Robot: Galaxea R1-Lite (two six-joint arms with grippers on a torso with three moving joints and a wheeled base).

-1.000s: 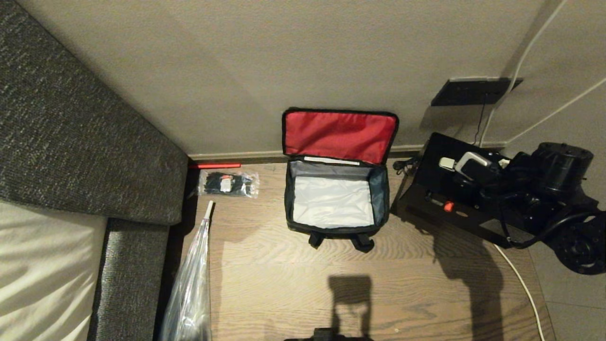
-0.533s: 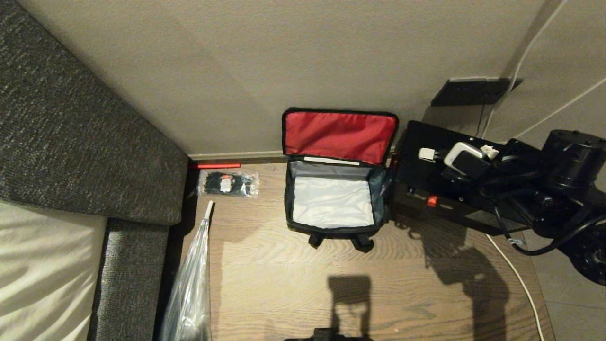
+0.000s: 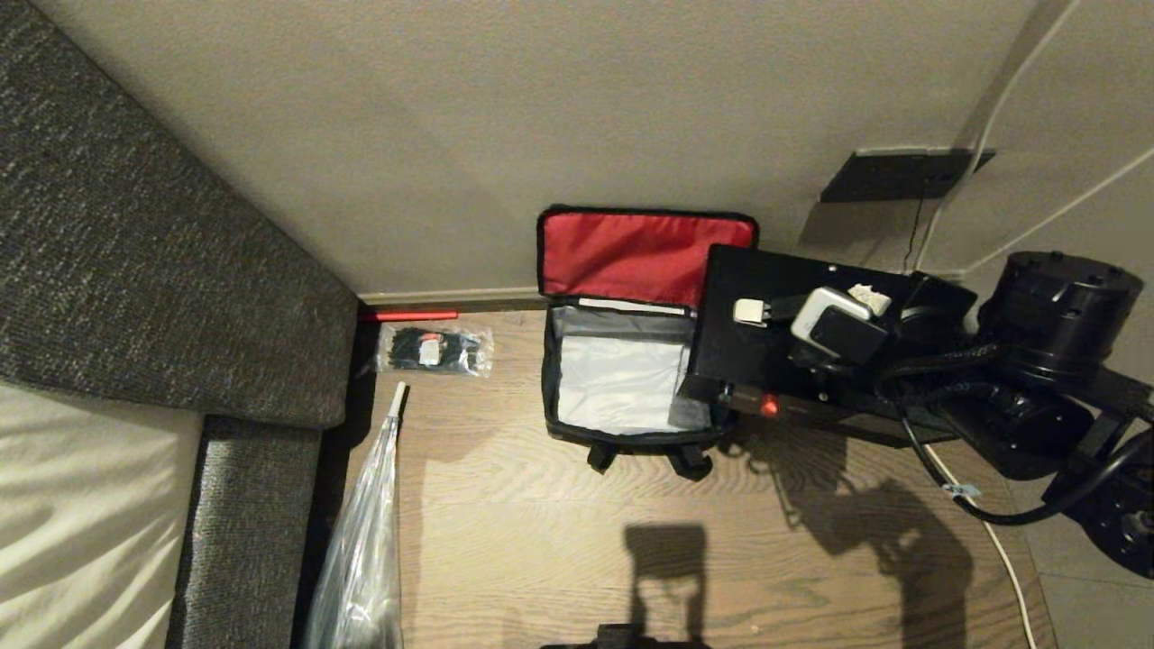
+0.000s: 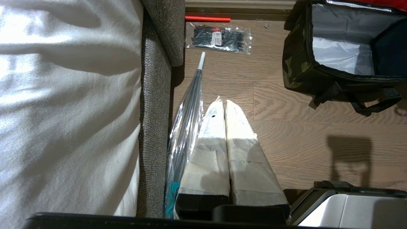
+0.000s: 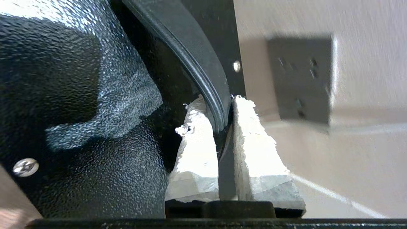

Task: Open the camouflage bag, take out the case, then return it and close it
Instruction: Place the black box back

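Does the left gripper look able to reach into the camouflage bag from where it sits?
Probably yes. The left gripper hangs shut above bare floor beside the camouflage bag, whose lid stands open; only the case in the right gripper crowds the far side.

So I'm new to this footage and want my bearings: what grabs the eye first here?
The camouflage bag stands open on the wooden floor by the wall, its red-lined lid up and its silvery inside bare. The right gripper is shut on the handle of the black case, held over the bag's right side. The left gripper hangs shut beside the grey sofa.
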